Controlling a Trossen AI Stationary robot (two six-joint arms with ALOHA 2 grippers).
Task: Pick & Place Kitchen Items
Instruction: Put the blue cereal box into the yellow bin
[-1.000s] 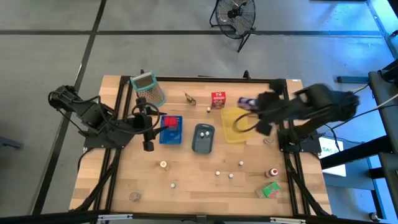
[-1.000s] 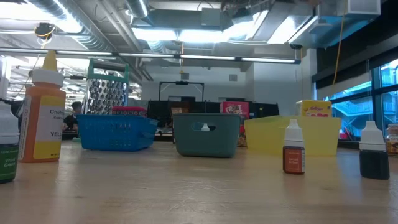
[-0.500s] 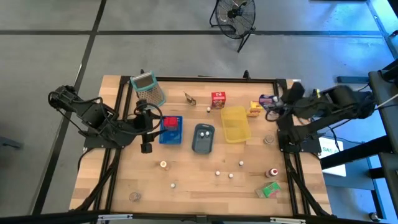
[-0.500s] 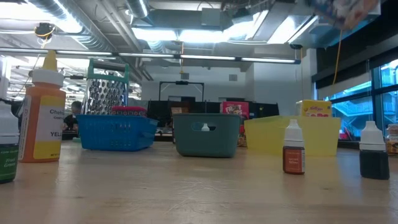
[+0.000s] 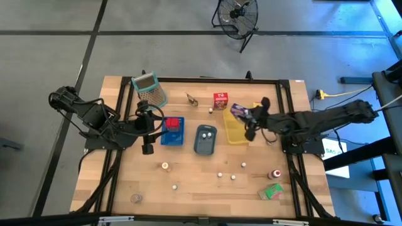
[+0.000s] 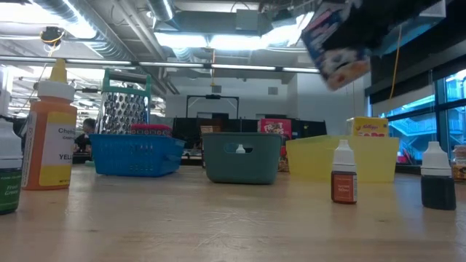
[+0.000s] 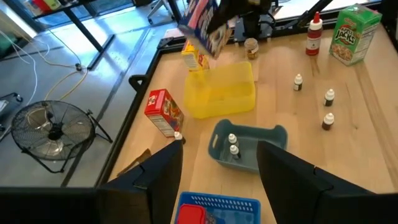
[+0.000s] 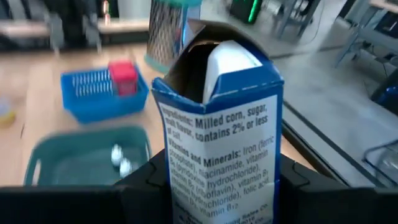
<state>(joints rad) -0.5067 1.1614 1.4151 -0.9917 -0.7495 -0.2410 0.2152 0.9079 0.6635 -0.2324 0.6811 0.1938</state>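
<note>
I am carrying a small blue-purple cardboard cereal carton [image 5: 239, 110], clamped in my right gripper [image 5: 251, 119], over the yellow plastic tray [image 5: 235, 135] near the worktop's far edge. My left gripper [image 5: 148, 130], jaws apart, is waiting beside the blue tray [image 5: 172, 136]. Cartons, bottles and round pieces are lying unsorted; much remains, I judge.

Open wood across the near half of the table [image 5: 195, 191], broken only by scattered small bottles [image 5: 233, 177] and a green carton [image 5: 272, 191] near the right corner. Crowded along the far half: grater [image 5: 151, 90], blue tray [image 5: 172, 131], grey-blue tray [image 5: 205, 139], yellow tray [image 5: 237, 130], red carton [image 5: 220, 100]. Narrow gaps between trays. Above the yellow tray, blocked by the right gripper [image 5: 246, 119] clamping a blue carton [image 5: 239, 111].
</note>
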